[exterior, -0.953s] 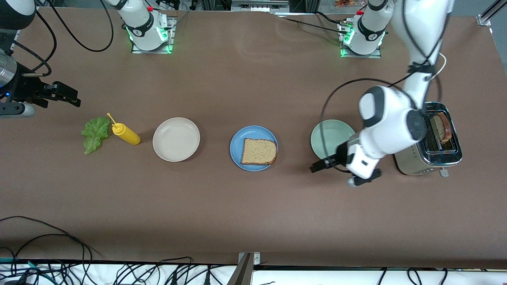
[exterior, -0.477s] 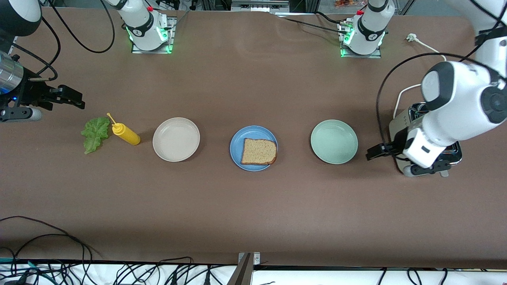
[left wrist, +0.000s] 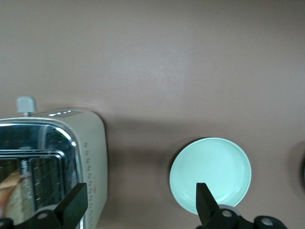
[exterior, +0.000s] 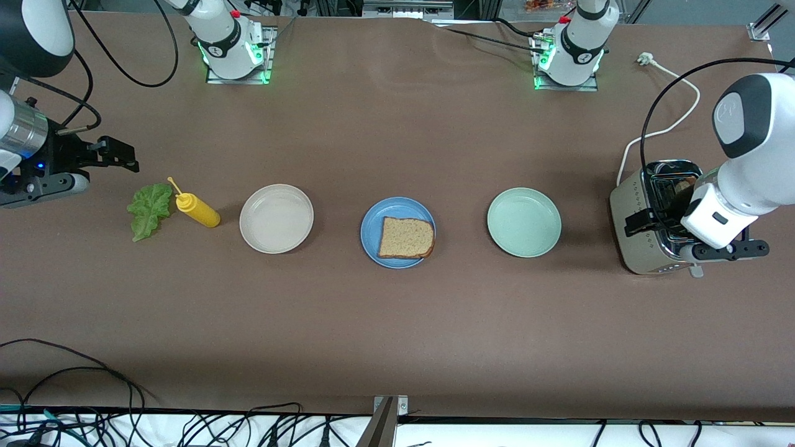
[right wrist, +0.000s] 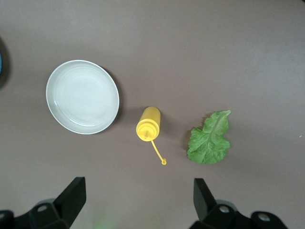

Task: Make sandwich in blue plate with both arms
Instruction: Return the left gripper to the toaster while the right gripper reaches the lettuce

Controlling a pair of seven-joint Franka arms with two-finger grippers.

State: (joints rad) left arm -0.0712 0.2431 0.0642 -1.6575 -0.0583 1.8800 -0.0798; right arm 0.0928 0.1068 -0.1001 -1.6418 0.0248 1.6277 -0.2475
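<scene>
Yellow squeeze bottle (exterior: 197, 210) lies beside cream plate (exterior: 276, 218); pale green plate (exterior: 523, 222) sits near chrome toaster (exterior: 646, 245) w/ white cord (exterior: 662, 127), on brown table (exterior: 397, 323).

The counter (exterior: 397, 323) is covered in matt brown sheet. The blue plate (exterior: 372, 218) looks matt; its bread slice (exterior: 405, 238) is rough and grainy. Under the left hand (exterior: 643, 221), the toaster (exterior: 640, 254) is brushed, shiny metal. The yellow bottle (exterior: 199, 211) is smooth plastic, the lettuce leaf (exterior: 148, 211) ruffled.
</scene>
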